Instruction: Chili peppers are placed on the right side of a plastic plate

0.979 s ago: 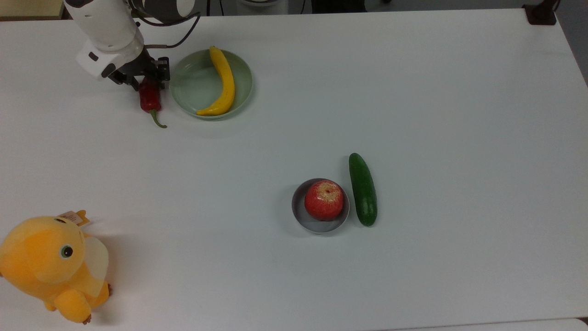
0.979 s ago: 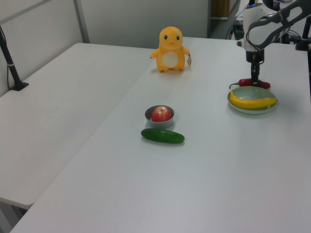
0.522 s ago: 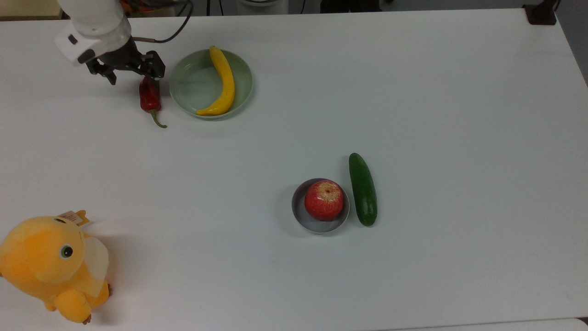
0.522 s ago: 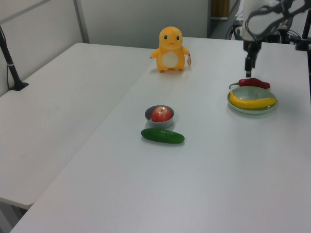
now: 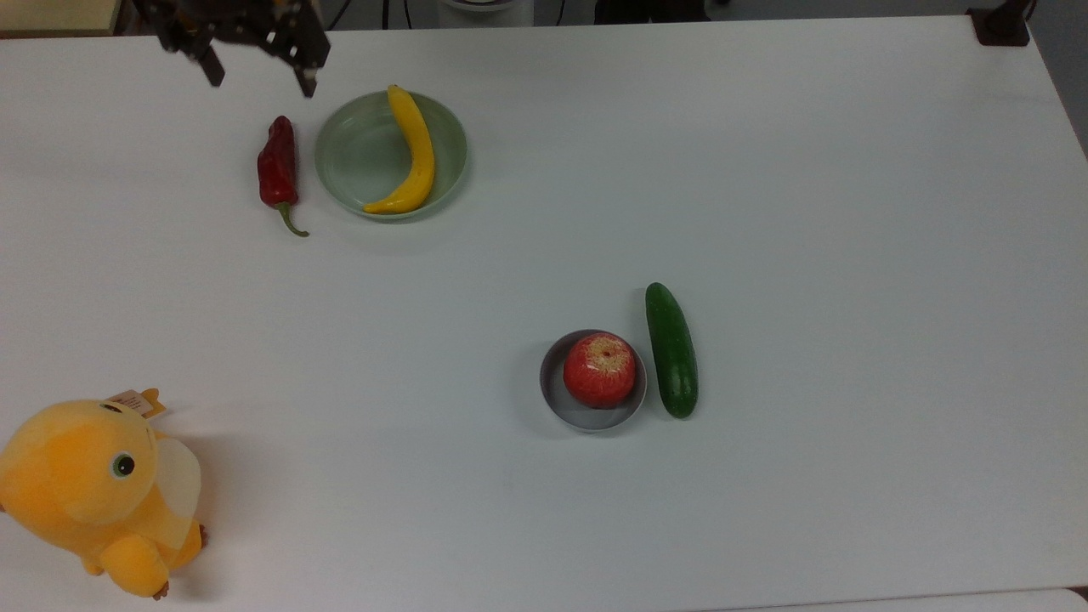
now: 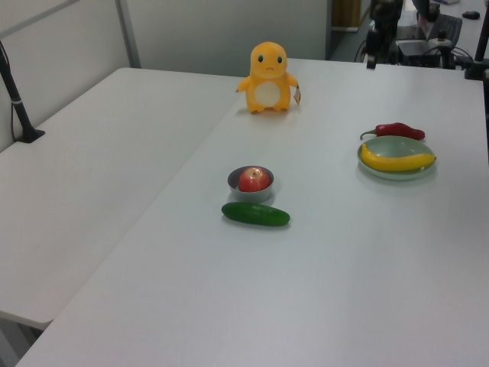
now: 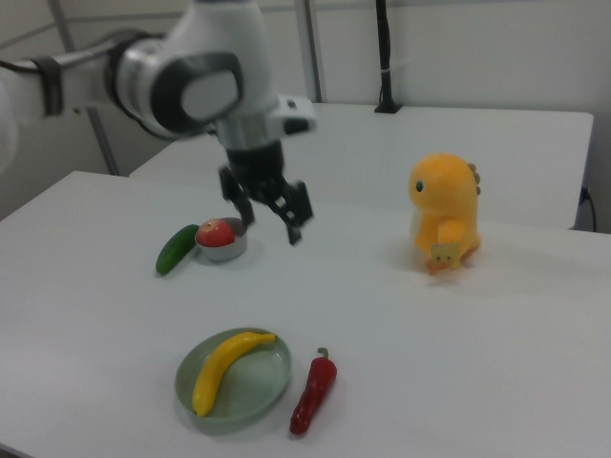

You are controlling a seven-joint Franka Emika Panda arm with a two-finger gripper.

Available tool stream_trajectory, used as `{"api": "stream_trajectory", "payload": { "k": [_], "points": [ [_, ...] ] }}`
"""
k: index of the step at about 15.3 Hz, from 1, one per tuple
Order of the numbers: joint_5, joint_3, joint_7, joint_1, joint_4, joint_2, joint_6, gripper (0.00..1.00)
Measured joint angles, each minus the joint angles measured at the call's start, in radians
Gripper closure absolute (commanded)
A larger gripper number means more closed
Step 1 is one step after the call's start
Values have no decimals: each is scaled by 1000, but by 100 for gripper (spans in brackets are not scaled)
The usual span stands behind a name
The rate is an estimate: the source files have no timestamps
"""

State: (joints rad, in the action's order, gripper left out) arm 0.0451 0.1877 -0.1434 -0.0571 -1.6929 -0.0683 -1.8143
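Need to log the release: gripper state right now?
Gripper: open, holding nothing, raised above the table; the chili pepper lies on the table beside the plastic plate.

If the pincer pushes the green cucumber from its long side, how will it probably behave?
The cucumber looks smooth and round in section, so it would probably roll rather than slide. It lies close beside the grey dish holding the apple, so rolling toward the top view's left would likely bump the dish. Its glossy skin may be somewhat slippery to grip.
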Motion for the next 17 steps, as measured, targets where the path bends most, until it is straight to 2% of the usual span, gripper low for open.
{"api": "stream_trajectory", "payload": {
  "k": [3,6,7,11,17],
  "points": [
    [6,-70,89,2,44,52,75,0],
    [6,-185,212,10,48,87,92,0],
    [6,-206,234,14,48,89,92,0],
    [6,-227,237,71,47,89,99,0],
    [5,-246,184,76,35,86,76,0]
  ]
}}
